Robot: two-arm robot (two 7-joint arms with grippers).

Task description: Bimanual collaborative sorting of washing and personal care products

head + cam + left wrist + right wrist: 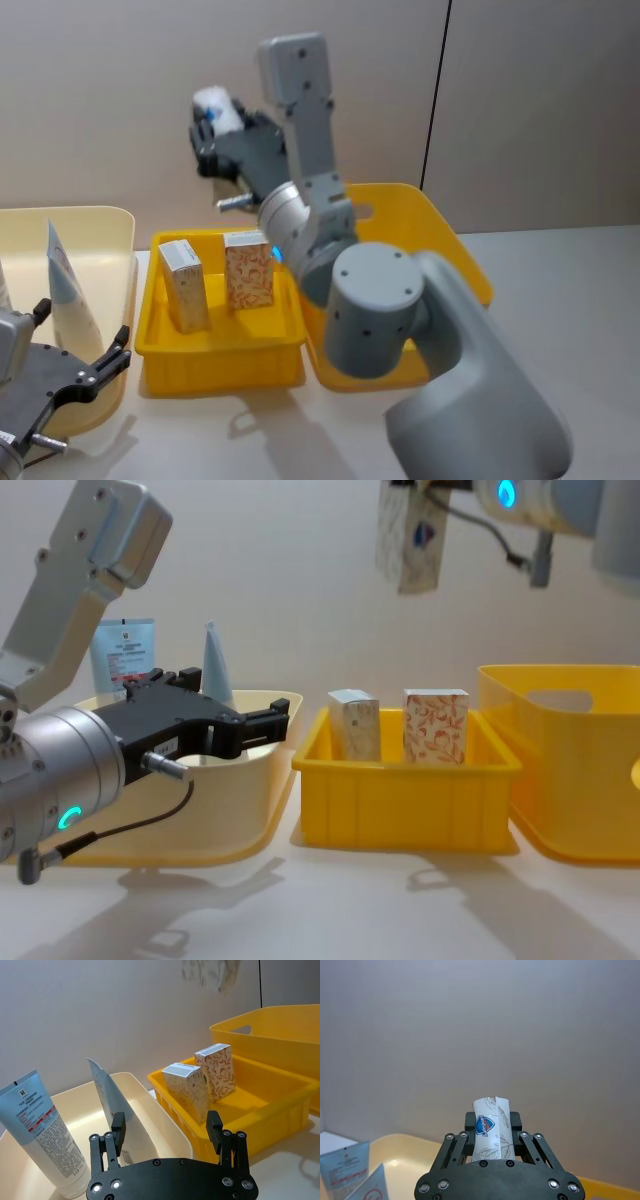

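High above the small yellow bin [220,358], the right gripper [490,1130] clamps a white carton [408,540], likely bound there; left of it, the left gripper [165,1129] gapes empty

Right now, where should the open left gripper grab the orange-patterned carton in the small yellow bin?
Probably its upper part, from above. The orange-patterned carton stands upright with its top above the walls of the small yellow bin; a second carton stands close on its left. The left gripper is open; the right gripper holds a white carton high.
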